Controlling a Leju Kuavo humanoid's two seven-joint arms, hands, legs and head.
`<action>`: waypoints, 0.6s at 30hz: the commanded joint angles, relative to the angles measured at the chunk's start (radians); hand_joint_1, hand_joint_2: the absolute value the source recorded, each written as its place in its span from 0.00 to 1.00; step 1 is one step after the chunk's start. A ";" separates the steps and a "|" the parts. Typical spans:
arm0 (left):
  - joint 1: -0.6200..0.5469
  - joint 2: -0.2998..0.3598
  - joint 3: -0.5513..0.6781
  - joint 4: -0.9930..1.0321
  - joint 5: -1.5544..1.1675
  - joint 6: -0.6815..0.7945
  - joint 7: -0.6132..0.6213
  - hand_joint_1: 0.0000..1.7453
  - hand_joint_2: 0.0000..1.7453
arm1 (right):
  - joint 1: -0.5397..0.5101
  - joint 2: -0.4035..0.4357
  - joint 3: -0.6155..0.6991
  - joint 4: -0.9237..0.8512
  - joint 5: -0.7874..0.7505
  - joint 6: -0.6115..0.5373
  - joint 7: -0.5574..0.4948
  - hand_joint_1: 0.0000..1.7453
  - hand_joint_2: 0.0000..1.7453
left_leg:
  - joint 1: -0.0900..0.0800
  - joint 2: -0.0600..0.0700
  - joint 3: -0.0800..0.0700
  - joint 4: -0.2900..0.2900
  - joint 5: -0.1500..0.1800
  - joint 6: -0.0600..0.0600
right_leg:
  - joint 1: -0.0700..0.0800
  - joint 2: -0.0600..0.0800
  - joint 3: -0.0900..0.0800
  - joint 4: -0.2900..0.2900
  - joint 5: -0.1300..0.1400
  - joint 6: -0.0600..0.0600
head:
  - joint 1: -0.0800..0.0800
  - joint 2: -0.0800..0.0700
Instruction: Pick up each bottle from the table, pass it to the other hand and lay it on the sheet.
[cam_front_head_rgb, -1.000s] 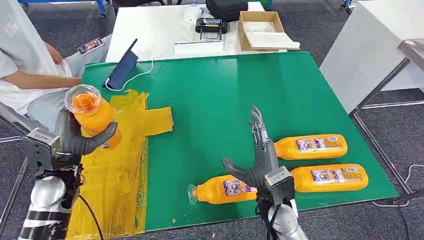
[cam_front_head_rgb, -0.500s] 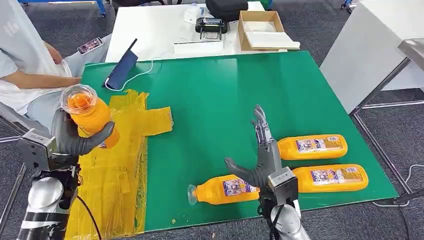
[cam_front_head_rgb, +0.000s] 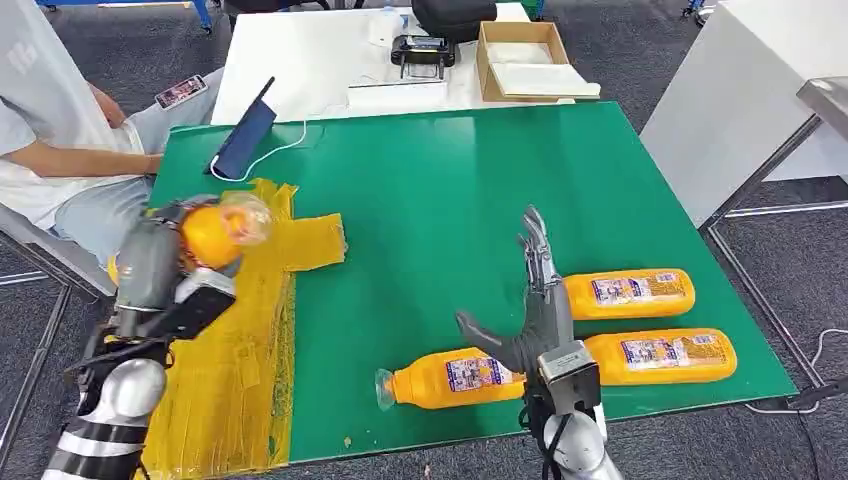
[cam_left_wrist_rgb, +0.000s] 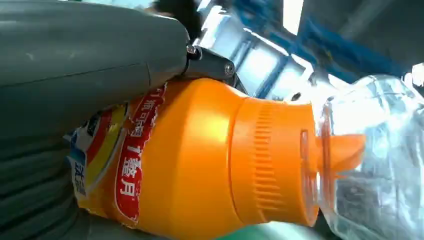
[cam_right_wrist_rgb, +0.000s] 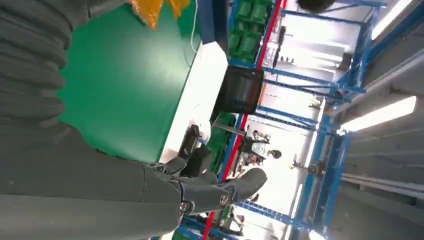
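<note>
My left hand (cam_front_head_rgb: 150, 265) grips an orange bottle (cam_front_head_rgb: 215, 232) above the yellow sheet (cam_front_head_rgb: 235, 350), at about 9 o'clock on the green table (cam_front_head_rgb: 430, 180); the bottle lies tilted, its clear cap pointing toward 3 o'clock; my right hand (cam_front_head_rgb: 530, 305) hovers with fingers spread, holding nothing, at 5 o'clock; three bottles (cam_front_head_rgb: 455, 378) lie on the table around it, one under the thumb, two toward 4 o'clock.

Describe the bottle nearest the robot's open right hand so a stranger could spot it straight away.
Start at the green table and go to its near edge, by the right robot hand. Three orange bottles lie there; it is the nearest bottle, just beside the thumb. Unlike the other two, stacked side by side further right, its clear cap is in view.
</note>
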 joint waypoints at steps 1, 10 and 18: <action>-0.136 -0.031 -0.365 0.562 -0.171 0.073 0.058 1.00 1.00 | -0.087 0.012 0.030 0.053 0.018 0.020 0.034 0.00 1.00 | -0.001 -0.005 0.009 -0.003 0.001 -0.002 | -0.001 -0.006 0.010 -0.002 -0.001 -0.002 | 0.000 0.000; -0.135 -0.014 -0.349 0.561 -0.204 0.049 0.095 1.00 1.00 | -0.089 0.010 0.037 0.058 0.024 0.023 0.039 0.00 1.00 | 0.001 0.004 0.005 0.000 -0.002 -0.003 | 0.002 -0.001 0.005 0.000 0.000 -0.005 | 0.000 0.000; -0.134 -0.022 -0.340 0.577 -0.194 0.047 0.084 1.00 1.00 | -0.093 0.010 0.040 0.063 0.025 0.026 0.041 0.00 1.00 | 0.001 0.004 0.006 0.000 -0.003 -0.003 | 0.002 0.001 0.006 0.000 0.000 -0.005 | 0.000 0.000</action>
